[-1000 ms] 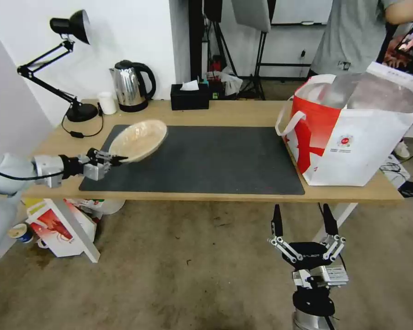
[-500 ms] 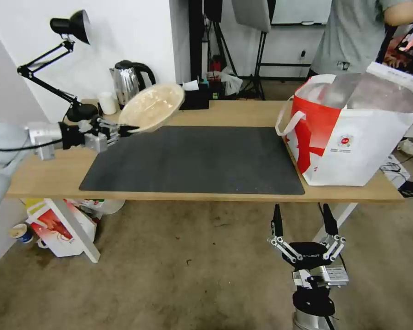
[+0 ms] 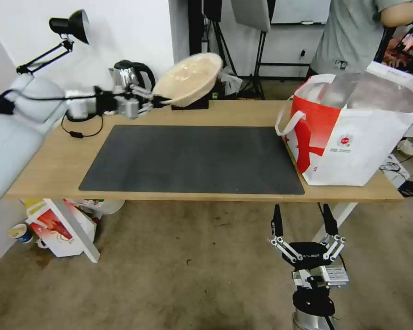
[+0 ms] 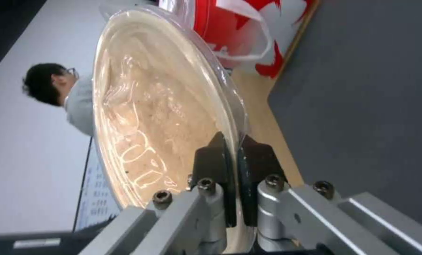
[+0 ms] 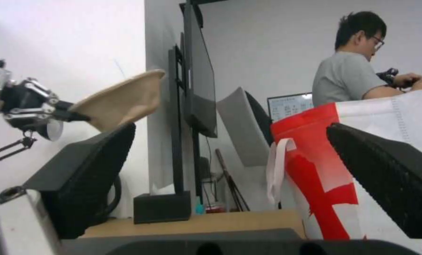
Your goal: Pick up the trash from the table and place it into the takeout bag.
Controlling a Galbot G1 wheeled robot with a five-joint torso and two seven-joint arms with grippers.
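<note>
the left gripper [image 3: 157, 100] pinched the container [image 3: 188, 78] by its thin rim; it looked light, flimsy, apt to slip. the right gripper [image 3: 303, 224] hung open below the table [image 3: 243, 114].

Takeout bag [image 3: 353, 133] cut by right edge; clear plastic packaging shows in its open top.

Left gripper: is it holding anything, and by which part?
Yes. The left gripper is shut on the rim of the tan lidded container, held tilted above the table. The right gripper holds nothing.
</note>
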